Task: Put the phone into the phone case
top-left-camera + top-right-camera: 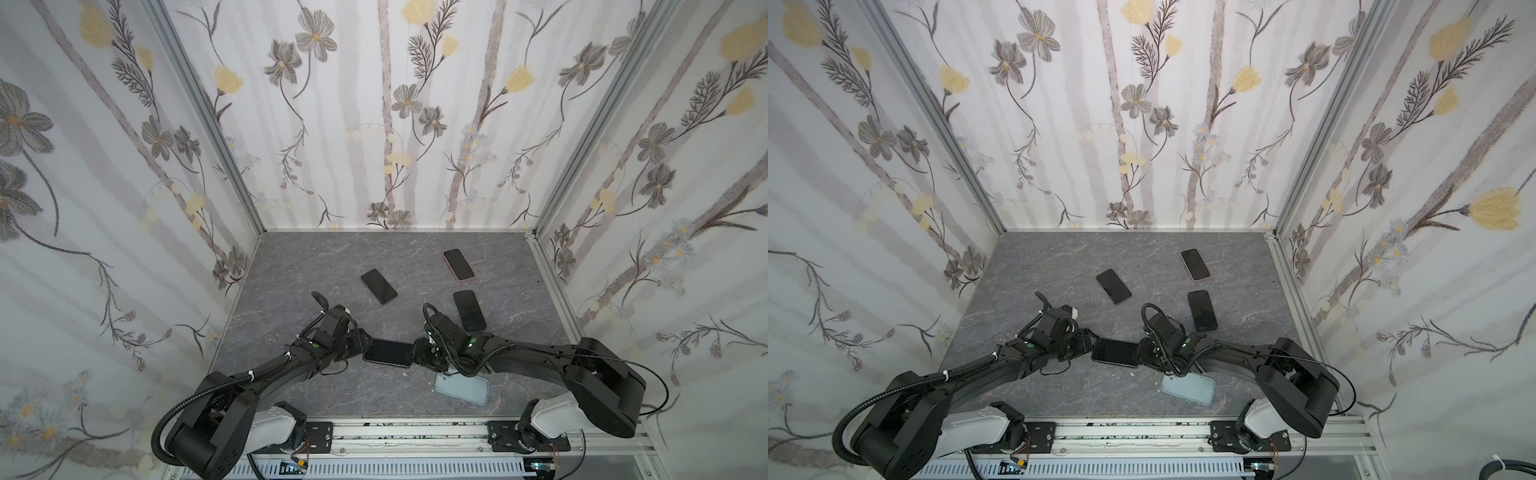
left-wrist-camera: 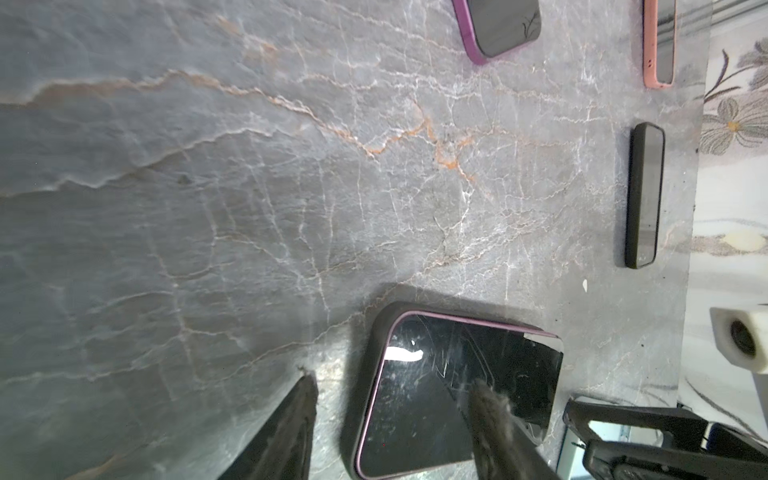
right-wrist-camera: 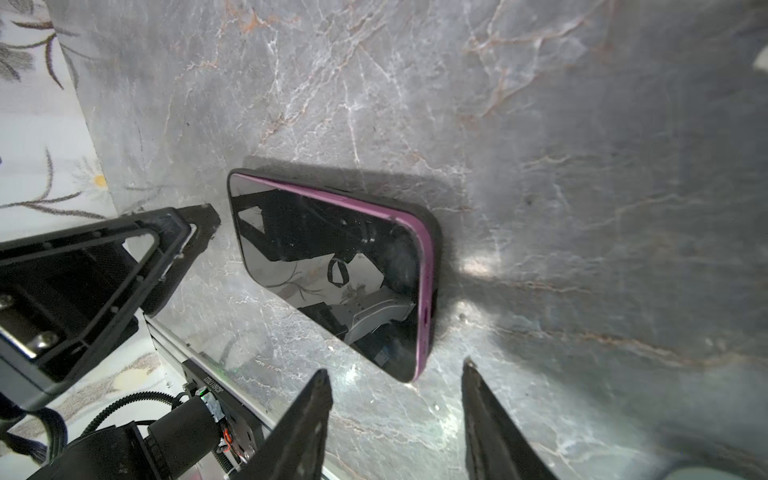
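A phone (image 1: 388, 352) (image 1: 1115, 352) with a purple edge lies screen up in a black phone case, low in the middle of both top views, between my two grippers. In the right wrist view the phone (image 3: 332, 266) shows a broad purple band along one long side, above the case rim. My left gripper (image 1: 365, 341) (image 2: 392, 378) is open at one end of the phone; one finger (image 2: 494, 415) is over the screen and the other stands on the table beside the case. My right gripper (image 1: 415, 353) (image 3: 395, 370) is open at the other end, with nothing between its fingers.
A pale blue empty case (image 1: 462, 388) lies near the front edge, partly under my right arm. Three more cased phones lie farther back: one at the left (image 1: 378, 286), a pink-edged one (image 1: 458, 264) and a black one (image 1: 469, 310). Flowered walls enclose three sides.
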`<action>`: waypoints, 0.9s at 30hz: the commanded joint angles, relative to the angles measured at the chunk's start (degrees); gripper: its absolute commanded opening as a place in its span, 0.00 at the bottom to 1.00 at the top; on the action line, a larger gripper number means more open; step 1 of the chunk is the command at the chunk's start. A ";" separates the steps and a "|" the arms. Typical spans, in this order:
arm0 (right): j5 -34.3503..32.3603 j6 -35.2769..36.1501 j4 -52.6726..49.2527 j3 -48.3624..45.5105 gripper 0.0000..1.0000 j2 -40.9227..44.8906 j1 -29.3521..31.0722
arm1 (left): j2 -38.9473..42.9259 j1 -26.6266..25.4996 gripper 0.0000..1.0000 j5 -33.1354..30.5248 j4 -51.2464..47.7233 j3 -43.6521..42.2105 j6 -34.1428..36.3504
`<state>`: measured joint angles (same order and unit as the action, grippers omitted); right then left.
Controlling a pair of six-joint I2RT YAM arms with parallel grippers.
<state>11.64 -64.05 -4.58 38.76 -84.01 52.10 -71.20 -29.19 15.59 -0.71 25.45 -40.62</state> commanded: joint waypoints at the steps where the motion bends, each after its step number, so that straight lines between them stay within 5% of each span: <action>1: -0.50 0.76 -1.07 0.41 0.46 -0.81 0.02 | -0.68 -0.02 0.54 3.42 -0.67 0.91 2.27; 14: 2.75 2.53 1.76 3.82 0.19 -6.85 0.20 | -4.09 -0.18 0.42 5.38 -0.97 -0.40 3.84; 27: 4.21 1.52 3.19 3.95 0.15 -8.99 1.30 | -1.46 -0.95 0.40 8.56 -0.08 -2.95 -1.15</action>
<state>13.19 -62.57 -3.97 42.70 -91.94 52.86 -73.14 -29.65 19.88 1.72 22.96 -39.46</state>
